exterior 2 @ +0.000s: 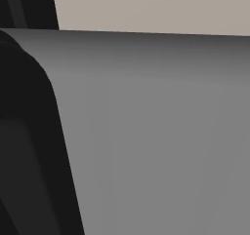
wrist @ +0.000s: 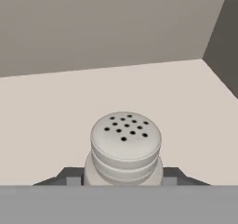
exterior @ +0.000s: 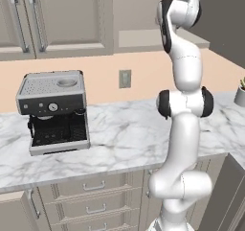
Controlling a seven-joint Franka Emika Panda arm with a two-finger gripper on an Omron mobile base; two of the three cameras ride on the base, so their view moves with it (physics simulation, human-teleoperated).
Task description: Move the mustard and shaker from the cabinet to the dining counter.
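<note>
Hand view, and there is the shaker (wrist: 125, 146) right in front of the camera, standing upright on the pale shelf (wrist: 56, 121) inside the cabinet (wrist: 93, 28), its domed top dotted with dark holes. The gripper (wrist: 123, 176) sits at the shaker's base, with one dark finger (wrist: 74, 175) showing on the left side and the other poking out on the right, both right up against the shaker's body. The shaker stands between them, but the tips are cut off by the bottom of the picture, so whether they truly clamp it or just flank it I cannot tell. Behind the shaker the shelf runs back to a grey rear wall, and a darker side wall (wrist: 223, 37) angles in on the right.

Over in the left base view, the white arm (exterior: 184, 110) rises from the lower right and reaches up out of the top edge, beside the closed cabinet doors with their long silver handles (exterior: 37, 21). Below, a coffee machine (exterior: 53, 111) stands on the marble tabletop (exterior: 124, 139), well to the left of the arm. A wall outlet (exterior: 125, 78) sits on the peach wall behind it. Drawers (exterior: 93, 196) line up beneath the tabletop.
</note>
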